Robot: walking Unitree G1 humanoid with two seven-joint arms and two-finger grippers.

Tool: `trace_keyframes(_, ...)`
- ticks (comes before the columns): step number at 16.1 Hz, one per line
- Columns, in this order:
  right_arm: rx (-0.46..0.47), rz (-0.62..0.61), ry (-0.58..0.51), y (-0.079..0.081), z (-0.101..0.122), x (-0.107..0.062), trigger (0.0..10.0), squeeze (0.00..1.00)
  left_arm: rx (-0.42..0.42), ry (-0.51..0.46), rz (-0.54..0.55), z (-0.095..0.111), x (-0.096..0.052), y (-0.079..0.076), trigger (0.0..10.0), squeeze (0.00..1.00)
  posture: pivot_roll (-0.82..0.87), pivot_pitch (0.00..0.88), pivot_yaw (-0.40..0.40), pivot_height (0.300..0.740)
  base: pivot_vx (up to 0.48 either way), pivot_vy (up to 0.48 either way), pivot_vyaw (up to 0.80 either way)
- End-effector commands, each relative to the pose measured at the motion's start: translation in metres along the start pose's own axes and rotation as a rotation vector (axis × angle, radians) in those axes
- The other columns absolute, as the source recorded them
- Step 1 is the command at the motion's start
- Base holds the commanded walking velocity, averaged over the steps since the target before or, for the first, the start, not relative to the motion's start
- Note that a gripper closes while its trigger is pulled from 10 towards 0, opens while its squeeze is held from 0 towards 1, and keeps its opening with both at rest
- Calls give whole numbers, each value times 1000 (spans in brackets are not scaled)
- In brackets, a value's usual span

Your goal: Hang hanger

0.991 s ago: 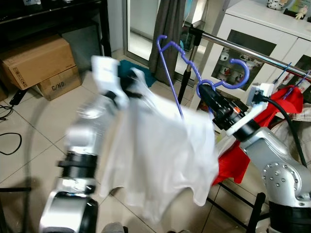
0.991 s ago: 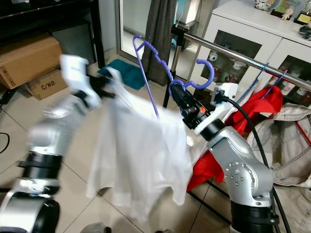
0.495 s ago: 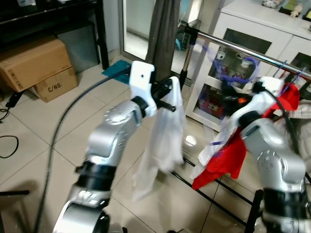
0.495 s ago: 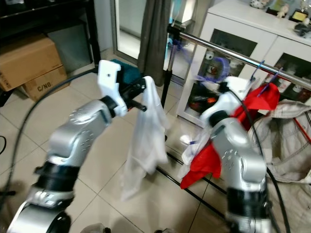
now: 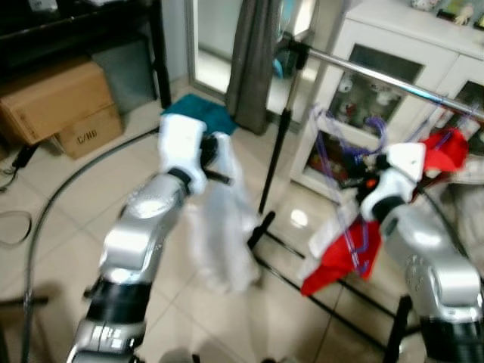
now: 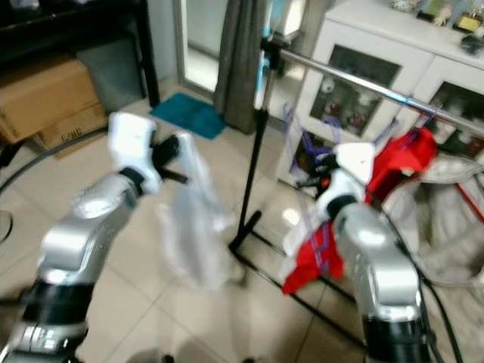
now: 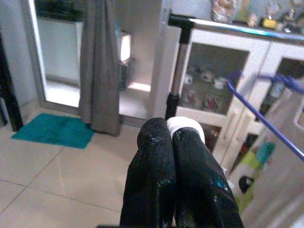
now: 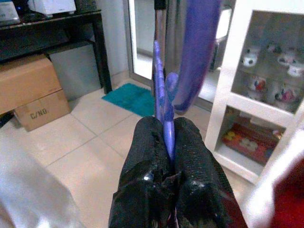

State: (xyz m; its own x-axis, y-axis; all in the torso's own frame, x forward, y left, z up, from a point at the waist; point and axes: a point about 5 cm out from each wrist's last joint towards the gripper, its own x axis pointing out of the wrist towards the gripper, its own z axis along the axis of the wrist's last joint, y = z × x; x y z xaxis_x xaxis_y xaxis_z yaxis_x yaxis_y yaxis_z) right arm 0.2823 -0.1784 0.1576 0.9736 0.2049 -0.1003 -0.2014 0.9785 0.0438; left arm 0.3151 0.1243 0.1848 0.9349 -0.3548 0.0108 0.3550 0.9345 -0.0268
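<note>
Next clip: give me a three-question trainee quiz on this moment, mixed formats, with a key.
1. True or false: the right gripper is shut on the purple hanger.
2. Multiple choice: what does the left gripper hold? A) a red shirt B) a white garment C) a cardboard box
3. Fill in: the red garment hangs by the clothes rail, on the robot's ____ side.

Key
1. True: its fingers pinch the hanger wire.
2. B: the white garment hangs from it.
3. right
</note>
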Motion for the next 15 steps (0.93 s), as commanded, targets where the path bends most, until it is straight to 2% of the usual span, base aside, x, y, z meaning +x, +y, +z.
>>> trace_keyframes(1, 9, 27, -15, 3, 5, -5, 10000, 0, 0, -56, 1, 11, -1, -5, 10000, 0, 30, 0, -52, 740, 0, 0, -800)
trace_keyframes(2, 48, 67, -2, 9, 6, -10, 10000, 0, 2, -40, 3, 9, -5, -4, 10000, 0, 26, 0, -51, 740, 0, 0, -800)
trace_keyframes(3, 134, 132, 24, 19, 6, -18, 10000, 0, 17, -20, -25, 7, -11, -6, 10000, 0, 26, 0, -50, 740, 0, 0, -800)
trace_keyframes(4, 152, 176, 21, 26, 6, -22, 10000, 0, 41, 3, -61, 4, -15, -9, 10000, 0, 25, 0, -52, 740, 0, 0, -800)
trace_keyframes(6, 108, 189, 31, 28, 1, -27, 10000, 0, 86, 34, -66, -3, -19, -11, 10000, 0, 24, 0, -57, 740, 0, 0, -800)
trace_keyframes(8, 67, 186, 52, 28, -2, -28, 10000, 0, 70, 18, -43, -3, -20, -11, 10000, 0, 24, 0, -62, 740, 0, 0, -800)
trace_keyframes(9, 42, 238, 21, 33, 4, -32, 10000, 0, 57, 39, -18, -6, -25, -11, 10000, 0, 27, 0, -68, 740, 0, 0, -800)
trace_keyframes(10, 23, 236, 1, 32, 6, -33, 10000, 0, 86, 58, 8, -8, -26, -9, 10000, 0, 28, 0, -70, 740, 0, 0, -800)
trace_keyframes(13, -52, 159, -77, 25, 11, -31, 10000, 0, 100, 58, 6, -9, -29, -11, 10000, 0, 29, 0, -76, 740, 0, 0, -783)
trace_keyframes(14, -60, 149, -73, 24, 10, -32, 10000, 0, 153, 24, 63, -7, -30, -8, 10000, 0, 30, 0, -77, 740, 0, 0, -781)
trace_keyframes(15, -80, 110, -86, 21, 10, -33, 10000, 0, 147, 14, 92, -7, -31, -7, 10000, 0, 29, 0, -81, 740, 0, 0, -775)
